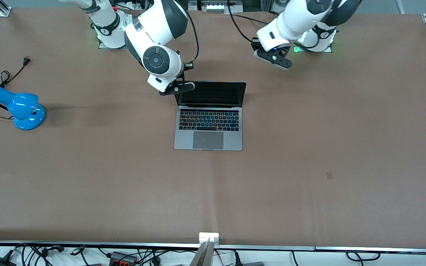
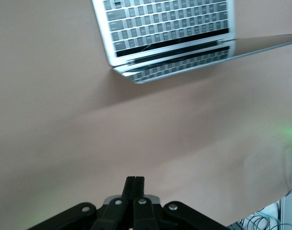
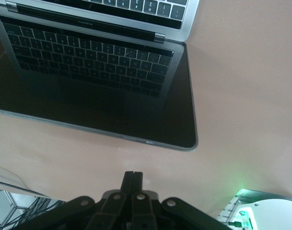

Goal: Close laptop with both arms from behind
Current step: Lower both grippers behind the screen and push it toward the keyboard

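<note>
The slim space-grey metal laptop (image 1: 208, 118) is seen open mid-desk (image 1: 309, 177). The right hand (image 1: 178, 88) is at its lid corner, the left hand (image 1: 274, 61) above bare desk nearby. Pressed-together fingers (image 3: 133, 184) are revealed by wrist views.

- We see both arms, the right arm (image 1: 154, 40) and left arm (image 1: 298, 22), in glossy white shells with dark grey joints.
- Black cables trail (loosely) along each; bases glow green.

The space-grey laptop (image 1: 209, 117) lies open mid-table, dark screen upright, keyboard facing the front camera.
</note>
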Available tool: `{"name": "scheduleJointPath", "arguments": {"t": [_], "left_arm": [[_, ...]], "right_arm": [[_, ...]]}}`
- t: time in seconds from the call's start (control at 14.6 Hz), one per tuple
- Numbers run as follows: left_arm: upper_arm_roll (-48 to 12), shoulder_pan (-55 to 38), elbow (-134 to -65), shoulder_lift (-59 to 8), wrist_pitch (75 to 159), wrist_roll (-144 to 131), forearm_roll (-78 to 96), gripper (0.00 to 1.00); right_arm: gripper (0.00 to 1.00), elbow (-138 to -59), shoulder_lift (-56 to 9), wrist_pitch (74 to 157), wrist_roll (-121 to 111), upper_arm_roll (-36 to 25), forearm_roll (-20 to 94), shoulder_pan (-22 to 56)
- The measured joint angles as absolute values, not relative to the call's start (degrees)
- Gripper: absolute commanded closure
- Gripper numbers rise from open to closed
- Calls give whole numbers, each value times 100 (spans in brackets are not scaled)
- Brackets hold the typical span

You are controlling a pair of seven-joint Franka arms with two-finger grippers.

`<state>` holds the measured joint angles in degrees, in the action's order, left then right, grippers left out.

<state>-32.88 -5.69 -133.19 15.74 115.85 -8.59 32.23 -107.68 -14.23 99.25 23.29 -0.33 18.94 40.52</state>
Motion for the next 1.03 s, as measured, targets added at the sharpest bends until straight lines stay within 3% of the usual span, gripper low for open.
{"name": "scheduleJointPath", "arguments": {"t": [0.41,1.03], "left_arm": [[-3964,-577,-13759,1401,13006,-860,3635,99],[-4153,-574,-13805,17,15187,-769,3635,99]], "right_arm": [[100,-10788,-1619,10293,2329,-41,1894,4054],[100,-10567,-1739,10523,2329,-127,1894,4045]]}}
